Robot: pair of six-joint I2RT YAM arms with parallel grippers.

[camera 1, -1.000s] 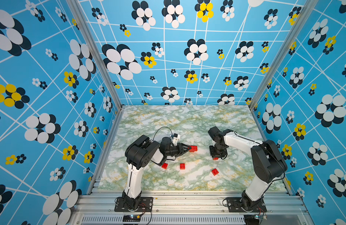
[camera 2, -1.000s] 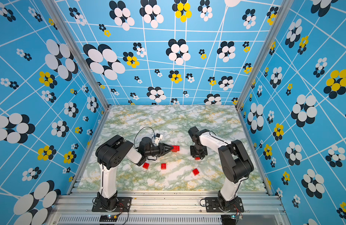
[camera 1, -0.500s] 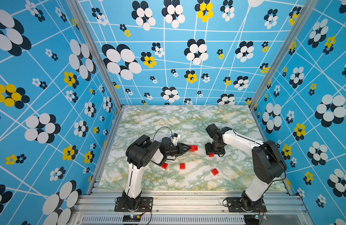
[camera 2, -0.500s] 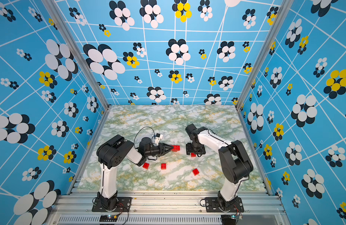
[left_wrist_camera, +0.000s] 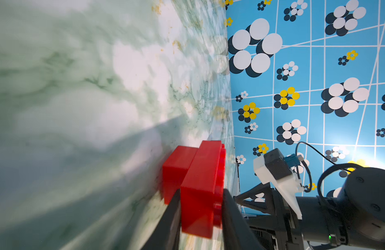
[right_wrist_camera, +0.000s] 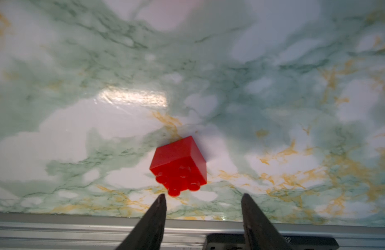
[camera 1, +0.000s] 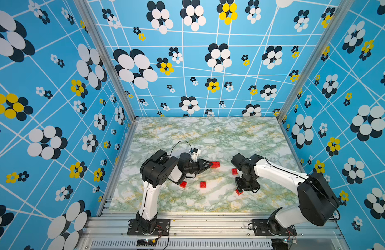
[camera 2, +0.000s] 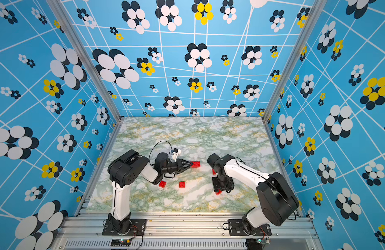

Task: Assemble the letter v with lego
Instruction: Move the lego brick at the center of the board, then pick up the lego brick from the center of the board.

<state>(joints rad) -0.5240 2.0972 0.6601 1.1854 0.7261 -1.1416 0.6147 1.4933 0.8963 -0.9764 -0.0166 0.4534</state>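
Observation:
My left gripper (camera 1: 210, 165) (left_wrist_camera: 201, 191) lies low over the table and is shut on the lego, two red bricks joined in a step (camera 1: 215, 164) (camera 2: 195, 164) (left_wrist_camera: 200, 184). The right gripper (camera 1: 241, 188) (right_wrist_camera: 203, 198) points down with its jaws open and nothing between them. It hangs just in front of a short red brick (right_wrist_camera: 179, 165) (camera 1: 238, 191) (camera 2: 218, 191) that stands upright, studs up. Another short brick (camera 1: 234, 171) (camera 2: 213, 171) sits beside the right wrist. Two loose bricks (camera 1: 183, 184) (camera 1: 203, 184) rest near the left arm.
The marble-patterned table (camera 1: 208, 134) is walled in by blue flowered panels on three sides. A metal rail (right_wrist_camera: 79, 229) runs along the front edge, close below the right fingers. The left arm's elbow (camera 1: 159, 171) stands to the left of the brick by the forearm.
The right gripper has opened and moved from the brick beside its wrist toward the front edge, over another upright brick. The left gripper has kept still with its joined bricks.

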